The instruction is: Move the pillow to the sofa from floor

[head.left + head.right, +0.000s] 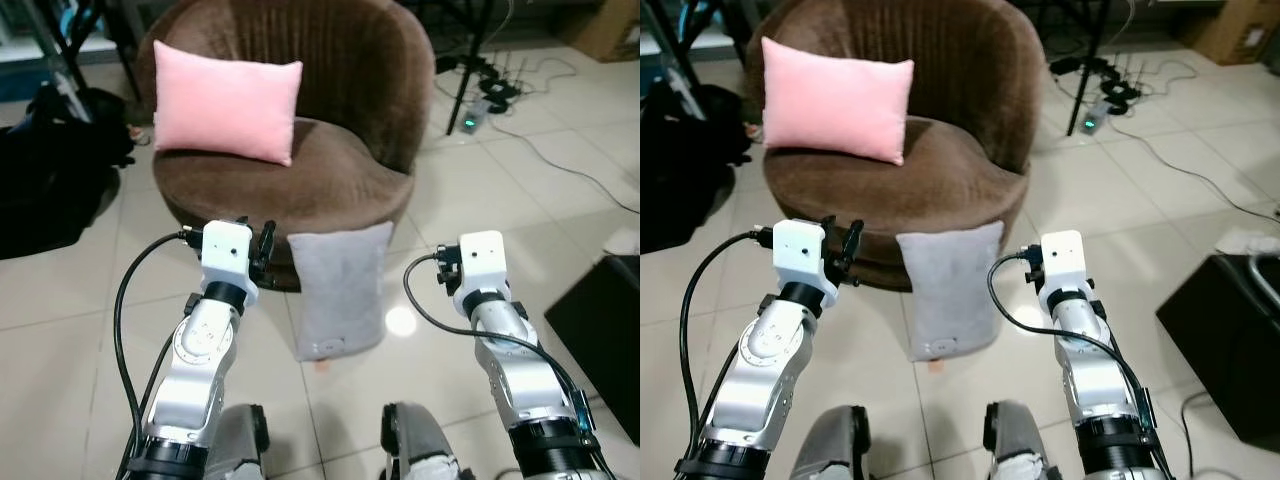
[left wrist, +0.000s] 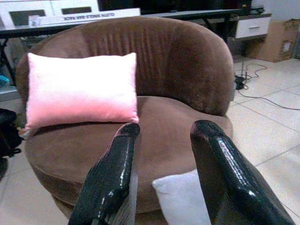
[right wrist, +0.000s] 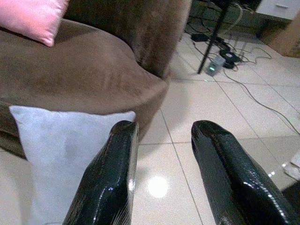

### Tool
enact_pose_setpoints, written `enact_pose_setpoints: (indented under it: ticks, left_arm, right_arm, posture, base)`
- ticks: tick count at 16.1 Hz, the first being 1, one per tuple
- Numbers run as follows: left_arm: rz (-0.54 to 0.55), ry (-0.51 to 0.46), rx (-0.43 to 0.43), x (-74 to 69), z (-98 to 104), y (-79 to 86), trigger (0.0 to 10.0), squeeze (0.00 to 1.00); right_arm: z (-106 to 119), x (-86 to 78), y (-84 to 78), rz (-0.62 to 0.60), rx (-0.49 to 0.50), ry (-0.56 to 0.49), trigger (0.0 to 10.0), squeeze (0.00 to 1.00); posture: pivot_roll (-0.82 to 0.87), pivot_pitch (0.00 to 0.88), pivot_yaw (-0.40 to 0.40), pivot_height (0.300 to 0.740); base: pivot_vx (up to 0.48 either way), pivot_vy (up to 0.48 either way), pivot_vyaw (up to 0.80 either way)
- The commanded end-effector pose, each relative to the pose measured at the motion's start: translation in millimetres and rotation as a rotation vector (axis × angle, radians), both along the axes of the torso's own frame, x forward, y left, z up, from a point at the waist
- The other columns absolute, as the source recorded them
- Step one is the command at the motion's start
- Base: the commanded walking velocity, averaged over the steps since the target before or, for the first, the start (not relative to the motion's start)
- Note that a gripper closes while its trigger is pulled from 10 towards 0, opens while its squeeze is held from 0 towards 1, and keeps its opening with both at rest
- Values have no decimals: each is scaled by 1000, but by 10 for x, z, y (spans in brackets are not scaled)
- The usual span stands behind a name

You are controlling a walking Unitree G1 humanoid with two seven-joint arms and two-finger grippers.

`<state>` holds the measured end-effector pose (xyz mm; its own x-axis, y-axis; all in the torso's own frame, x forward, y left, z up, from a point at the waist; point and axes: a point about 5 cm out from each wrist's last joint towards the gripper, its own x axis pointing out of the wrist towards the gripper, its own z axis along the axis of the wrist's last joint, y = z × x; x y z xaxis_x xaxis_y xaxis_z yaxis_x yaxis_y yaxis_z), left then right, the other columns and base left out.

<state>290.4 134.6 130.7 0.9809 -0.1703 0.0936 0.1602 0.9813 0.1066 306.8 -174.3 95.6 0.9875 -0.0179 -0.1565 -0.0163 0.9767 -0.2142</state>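
Grey pillow [image 1: 340, 290] stands upright on the tiled floor [image 1: 470, 200], leaning against the front of the round brown sofa [image 1: 340, 160]; its top edge meets the seat rim, and its lower part carries a small mark too faint to read. It is plain, soft and rectangular, taller than wide. A pink pillow [image 1: 226, 100] leans on the sofa's backrest at the robot's left. The left gripper [image 2: 161, 176] hovers just left of the grey pillow, fingers parted with nothing between them; in the head views its fingers are mostly hidden behind the white wrist block. The right gripper [image 3: 161, 176] hangs to the pillow's right, also spread and empty. A black bag [image 1: 50, 180] and cables [image 1: 540, 150] are cut off at the edges
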Motion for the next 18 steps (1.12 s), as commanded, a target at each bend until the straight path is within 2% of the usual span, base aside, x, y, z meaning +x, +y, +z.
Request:
enact_pose_setpoints:
  ticks: [1,14,18]
  left_arm:
    - [-5,-5,7,-15,16,9,10000,0]
    - [-26,-3,9,-11,22,1,10000,0]
    - [-35,-3,9,-10,23,-3,10000,0]
  right_arm:
    - [29,-8,0,-3,-2,-7,10000,0]
    - [10,-34,-8,-28,19,-8,10000,0]
    - [-1,-38,-17,-33,10,-2,10000,0]
  posture:
    - [25,78,2,607]
    - [24,69,16,607]
    - [23,58,21,607]
  base:
    - [356,0,0]
    - [367,0,0]
    - [380,0,-800]
